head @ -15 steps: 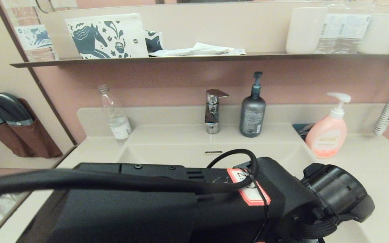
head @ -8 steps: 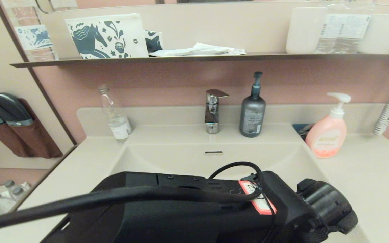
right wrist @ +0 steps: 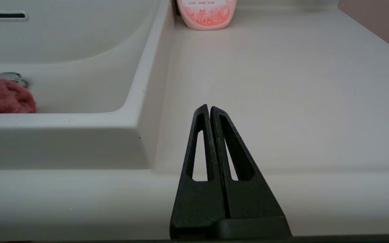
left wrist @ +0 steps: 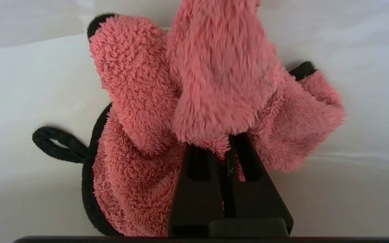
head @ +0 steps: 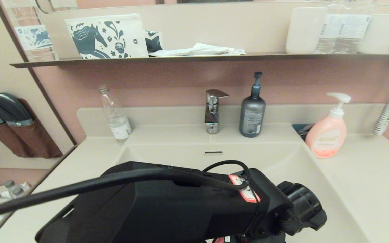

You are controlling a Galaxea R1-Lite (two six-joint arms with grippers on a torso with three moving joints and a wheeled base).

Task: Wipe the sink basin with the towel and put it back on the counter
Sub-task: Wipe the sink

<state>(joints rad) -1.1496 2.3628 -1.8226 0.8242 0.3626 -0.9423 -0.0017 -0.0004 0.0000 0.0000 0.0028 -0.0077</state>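
Note:
My left gripper [left wrist: 230, 141] is shut on the coral-pink towel [left wrist: 214, 84], which bunches over its fingertips and rests against the beige sink basin [left wrist: 29, 84]. The towel has a black trim and a black loop. In the head view my black left arm [head: 181, 206] reaches down into the sink basin [head: 181, 158] and hides the towel and the drain. The right wrist view shows the towel [right wrist: 8, 101] low in the basin beside the chrome drain plug [right wrist: 3, 77]. My right gripper [right wrist: 209, 108] is shut and empty, parked over the counter [right wrist: 282, 84] to the right of the basin.
A chrome faucet [head: 213, 111], a grey pump bottle [head: 252, 114] and a clear plastic bottle [head: 115, 118] stand along the back ledge. A pink soap pump bottle [head: 326, 135] stands on the counter [head: 366, 175] at the right. A dark shelf [head: 194, 59] hangs above.
My left arm has drawn back toward me and to the left inside the basin, uncovering more of the basin's back wall and right side.

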